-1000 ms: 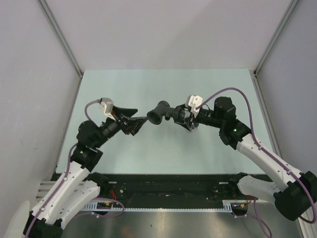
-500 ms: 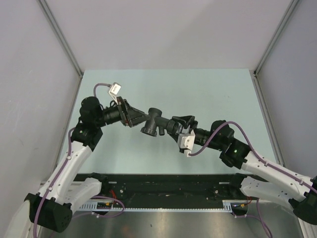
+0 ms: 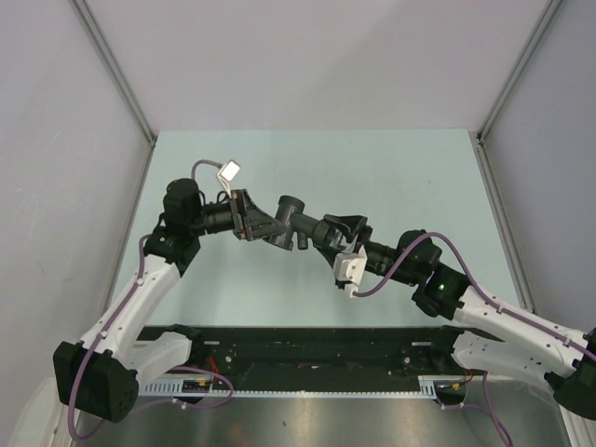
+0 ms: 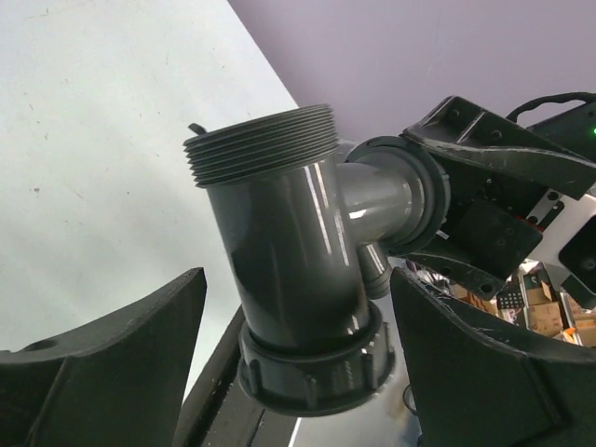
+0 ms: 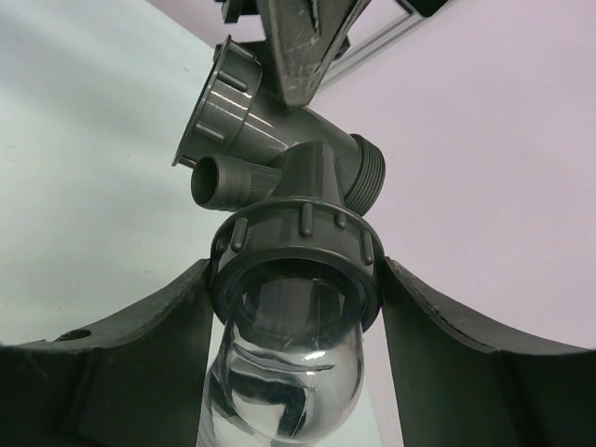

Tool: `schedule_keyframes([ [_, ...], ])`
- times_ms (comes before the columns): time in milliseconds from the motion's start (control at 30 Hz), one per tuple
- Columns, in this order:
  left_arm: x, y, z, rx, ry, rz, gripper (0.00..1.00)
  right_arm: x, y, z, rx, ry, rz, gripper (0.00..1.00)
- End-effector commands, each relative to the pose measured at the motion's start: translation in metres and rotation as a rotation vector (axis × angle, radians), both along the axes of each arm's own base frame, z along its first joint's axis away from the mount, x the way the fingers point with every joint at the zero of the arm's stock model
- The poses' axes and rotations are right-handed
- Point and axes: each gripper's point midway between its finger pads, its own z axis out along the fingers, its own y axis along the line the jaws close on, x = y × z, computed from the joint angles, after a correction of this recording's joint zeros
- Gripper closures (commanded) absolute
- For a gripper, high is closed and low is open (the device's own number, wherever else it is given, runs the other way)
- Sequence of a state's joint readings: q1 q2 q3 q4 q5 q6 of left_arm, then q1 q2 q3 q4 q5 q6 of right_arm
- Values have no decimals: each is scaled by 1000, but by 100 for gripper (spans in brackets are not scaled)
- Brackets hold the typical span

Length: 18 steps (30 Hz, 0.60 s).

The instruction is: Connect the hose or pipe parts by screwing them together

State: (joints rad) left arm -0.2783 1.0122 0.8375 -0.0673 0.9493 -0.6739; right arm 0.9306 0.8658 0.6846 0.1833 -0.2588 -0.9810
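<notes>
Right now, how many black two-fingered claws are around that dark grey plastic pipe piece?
2. The left gripper stands open on either side of the dark grey plastic pipe fitting; the right gripper clamps its ribbed collar. No others show.

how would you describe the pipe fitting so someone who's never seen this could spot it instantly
Look above the middle of the pale green table. There, in the air between the left gripper and the right gripper, is the pipe fitting, a dark grey branched tube. Unlike the black fingers beside it, it is glossy and round, with a threaded mouth and ribbed collars.
</notes>
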Motion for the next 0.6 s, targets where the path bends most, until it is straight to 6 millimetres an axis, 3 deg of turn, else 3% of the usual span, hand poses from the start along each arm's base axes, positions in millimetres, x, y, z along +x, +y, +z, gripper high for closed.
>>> schedule_keyframes([
  [0,-5,-2,6,-20,-20,-41,16,-6,4,42,141,-54,30,100],
  [133,-8,-6,5,-40,23,-75,23,-9,11,38,165,-5,67,100],
  [200,-11,-10,20,-112,-16,-117,30,-11,14,37,175,23,85,100],
  [300,-14,-10,18,-135,-29,-112,62,-8,15,36,216,107,91,100],
  [333,-14,-9,16,-130,-49,-108,67,-5,12,41,254,136,89,100],
  [500,-20,-5,33,-102,-367,-27,100,7,-1,55,403,324,88,100],
  [567,-25,0,41,-80,-557,21,100,7,-4,62,471,445,117,100],
])
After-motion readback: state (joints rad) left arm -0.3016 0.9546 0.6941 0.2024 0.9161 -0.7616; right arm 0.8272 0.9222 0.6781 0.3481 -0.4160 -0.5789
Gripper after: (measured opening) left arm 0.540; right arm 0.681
